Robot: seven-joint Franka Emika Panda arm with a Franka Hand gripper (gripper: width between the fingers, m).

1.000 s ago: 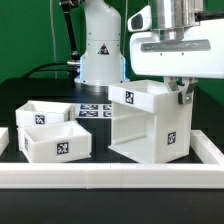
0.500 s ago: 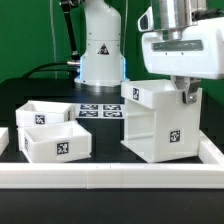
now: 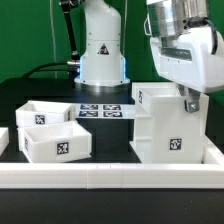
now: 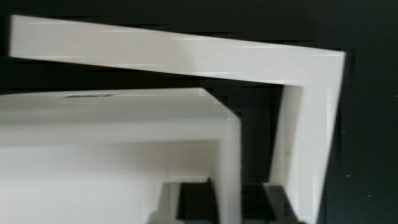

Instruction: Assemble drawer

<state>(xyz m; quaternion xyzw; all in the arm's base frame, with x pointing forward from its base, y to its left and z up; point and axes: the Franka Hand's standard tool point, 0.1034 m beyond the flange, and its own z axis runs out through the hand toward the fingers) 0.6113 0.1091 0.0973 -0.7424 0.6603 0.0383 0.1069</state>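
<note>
Tall hollow white plastic box shell (image 3: 170, 128): upright, long axis vertical, one tagged face toward the near edge of the black table (image 3: 110, 150), by its near corner at the exterior view's right
Two-finger gripper (image 3: 189, 101): clamped from above on the shell's upper wall
Nearer small open-top white tray (image 3: 55, 143) and farther small open-top white tray (image 3: 37, 113): mouths up, empty, just beside each other, toward the opposite near corner

No words or numbers can be read. The robot base (image 3: 100, 68) has a small triangle sign (image 3: 101, 47) with a black mark inside. The shell (image 3: 160, 120) has two black-and-white square tags, one low on its front and one high on its side. The front tray (image 3: 45, 148) and the back tray (image 3: 28, 112) each show two such tags. The marker board (image 3: 100, 110) shows several.
</note>
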